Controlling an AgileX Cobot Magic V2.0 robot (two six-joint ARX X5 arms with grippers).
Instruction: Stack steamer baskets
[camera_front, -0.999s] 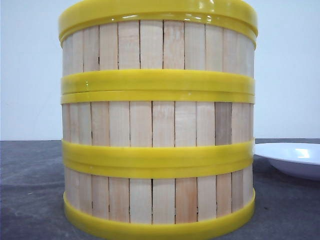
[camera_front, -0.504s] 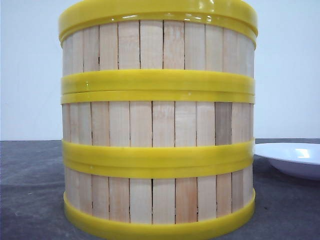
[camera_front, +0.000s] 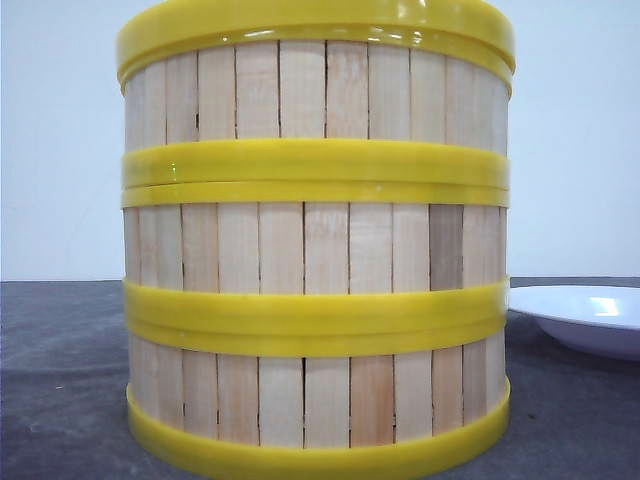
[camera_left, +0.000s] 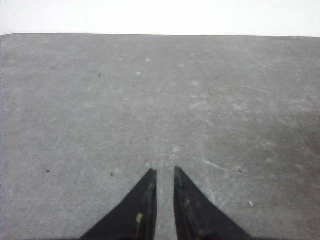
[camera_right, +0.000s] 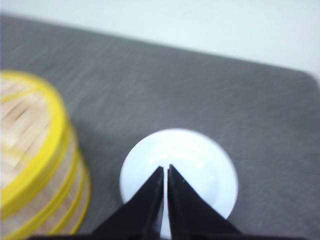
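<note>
Stacked steamer baskets (camera_right: 35, 160) beside nearly-together right fingers (camera_right: 150, 200) above plate (camera_right: 210, 165); left fingers (camera_left: 142, 210) slightly apart.

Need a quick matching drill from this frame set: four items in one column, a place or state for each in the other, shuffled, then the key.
Items
1. steamer baskets
2. white plate
3. left gripper
4. right gripper

Places or states
A. Over bare grey table, fingers nearly together, holding nothing
B. Three tiers stacked in one column, yellow rims meeting
C. On the table to the right of the stack in the front view
D. Above the plate, fingers almost touching, empty

Pairs: 1-B, 2-C, 3-A, 4-D
</note>
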